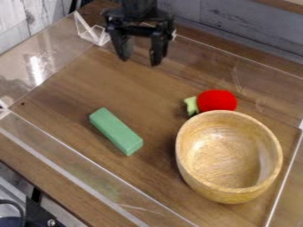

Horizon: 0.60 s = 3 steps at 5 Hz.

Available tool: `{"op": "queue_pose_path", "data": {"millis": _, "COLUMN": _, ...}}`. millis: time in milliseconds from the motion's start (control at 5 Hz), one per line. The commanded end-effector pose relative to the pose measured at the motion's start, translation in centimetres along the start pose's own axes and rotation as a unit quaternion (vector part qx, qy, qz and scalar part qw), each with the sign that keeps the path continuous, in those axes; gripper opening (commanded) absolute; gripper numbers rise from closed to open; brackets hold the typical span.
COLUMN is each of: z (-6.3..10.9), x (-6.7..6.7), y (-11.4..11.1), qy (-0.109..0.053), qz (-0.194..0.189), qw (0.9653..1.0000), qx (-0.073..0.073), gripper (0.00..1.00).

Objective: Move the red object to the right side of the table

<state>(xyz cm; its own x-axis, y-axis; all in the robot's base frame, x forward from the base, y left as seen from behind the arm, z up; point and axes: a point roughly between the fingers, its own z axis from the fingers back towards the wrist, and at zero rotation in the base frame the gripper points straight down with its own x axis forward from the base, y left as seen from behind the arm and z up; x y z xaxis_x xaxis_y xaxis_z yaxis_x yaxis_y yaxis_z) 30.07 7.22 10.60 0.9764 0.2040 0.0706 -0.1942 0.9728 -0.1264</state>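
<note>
The red object, a small rounded toy fruit with a pale green leafy tip on its left, rests on the table right against the far rim of the wooden bowl. My gripper hangs over the far middle-left of the table, pointing down, its two dark fingers spread apart with nothing between them. It is well to the left of the red object and farther back.
A round wooden bowl sits at the near right. A green rectangular block lies left of centre. Low clear plastic walls border the tabletop, with a clear folded piece at the far left corner.
</note>
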Motion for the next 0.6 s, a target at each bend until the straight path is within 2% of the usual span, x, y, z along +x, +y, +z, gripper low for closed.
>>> {"op": "queue_pose_path", "data": {"millis": 0, "z": 0.64, "x": 0.55, "y": 1.53, "qy": -0.036, "qz": -0.006, "qw": 0.9993, "qx": 0.008, "gripper": 1.00}}
{"op": "queue_pose_path", "data": {"millis": 200, "z": 0.46, "x": 0.17, "y": 1.47, "qy": -0.047, "qz": 0.024, "qw": 0.9985, "qx": 0.016, "gripper": 1.00}}
{"op": "queue_pose_path", "data": {"millis": 400, "z": 0.41, "x": 0.17, "y": 1.33, "qy": -0.063, "qz": 0.055, "qw": 0.9962, "qx": 0.024, "gripper": 1.00}}
